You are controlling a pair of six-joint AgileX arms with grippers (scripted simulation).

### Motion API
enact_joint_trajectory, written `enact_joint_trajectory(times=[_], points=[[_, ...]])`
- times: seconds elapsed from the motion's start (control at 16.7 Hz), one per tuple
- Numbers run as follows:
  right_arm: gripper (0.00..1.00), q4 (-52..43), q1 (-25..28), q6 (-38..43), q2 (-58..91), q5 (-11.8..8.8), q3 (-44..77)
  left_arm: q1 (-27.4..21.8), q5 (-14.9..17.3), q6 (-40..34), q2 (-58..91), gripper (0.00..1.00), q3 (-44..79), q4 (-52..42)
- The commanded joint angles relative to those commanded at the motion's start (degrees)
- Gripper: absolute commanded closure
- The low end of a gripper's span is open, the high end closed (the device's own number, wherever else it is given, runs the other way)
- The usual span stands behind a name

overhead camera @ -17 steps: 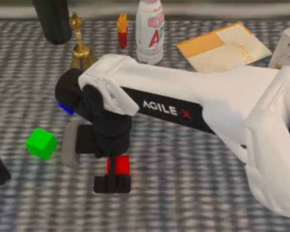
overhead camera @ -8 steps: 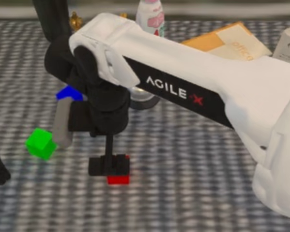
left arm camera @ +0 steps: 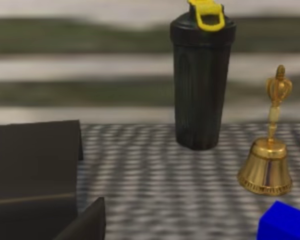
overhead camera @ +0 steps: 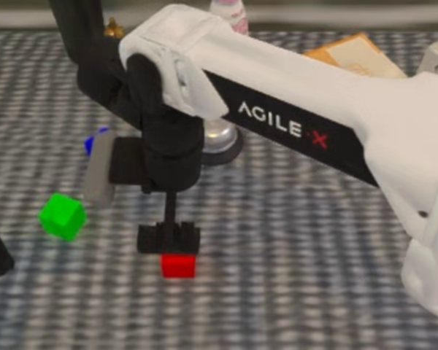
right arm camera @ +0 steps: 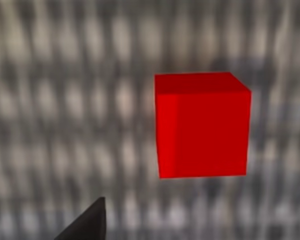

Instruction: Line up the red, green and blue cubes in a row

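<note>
Red cube [overhead camera: 178, 265]: seen lying free on the patterned table [overhead camera: 299, 255], near the middle of the top view toward its lower edge; nothing is seen touching it. In the right wrist view the red cube [right arm camera: 202, 125] is shown alone on the mat, with one dark fingertip [right arm camera: 85, 222] apart from it.

Green cube [overhead camera: 62, 216]: found on the table to the left of the red cube, well apart from it and turned at an angle.

Blue cube [overhead camera: 95, 140]: seen farther back than the green cube, largely covered by the right arm; a corner of it [left arm camera: 285, 222] is also shown in the left wrist view, near the gold bell [left arm camera: 266, 167].

Right gripper [overhead camera: 168, 238]: held above the table just behind the red cube; nothing is gripped, and the width of its opening cannot be told.

Left arm: parked at the left edge of the table; its finger state cannot be told.

Surroundings: a black shaker bottle [left arm camera: 200, 75] is stood behind the gold bell; a silver bell [overhead camera: 220, 140] is partly hidden under the right arm.
</note>
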Motion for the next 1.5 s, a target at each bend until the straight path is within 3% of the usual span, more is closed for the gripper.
enact_joint_trajectory(times=[0.36, 0.78, 1.2, 1.5], points=[[0.00, 14.6, -9.7, 6.0, -23.3, -1.5, -19.8, -1.8, 0.0, 2.5, 18.0, 0.00, 14.6, -10.7], [0.00, 39.7, -27.2, 18.2, -69.8, -3.0, -60.6, -4.8, 0.1, 6.7, 55.2, 0.00, 38.4, -29.7], [0.00, 62.8, -42.0, 29.5, -110.9, -1.7, -103.6, -7.5, 0.1, 10.6, 86.6, 0.00, 60.5, -47.3], [0.00, 74.6, -48.4, 34.6, -131.2, -0.1, -124.1, -8.8, 0.1, 12.4, 101.4, 0.00, 71.7, -55.1]])
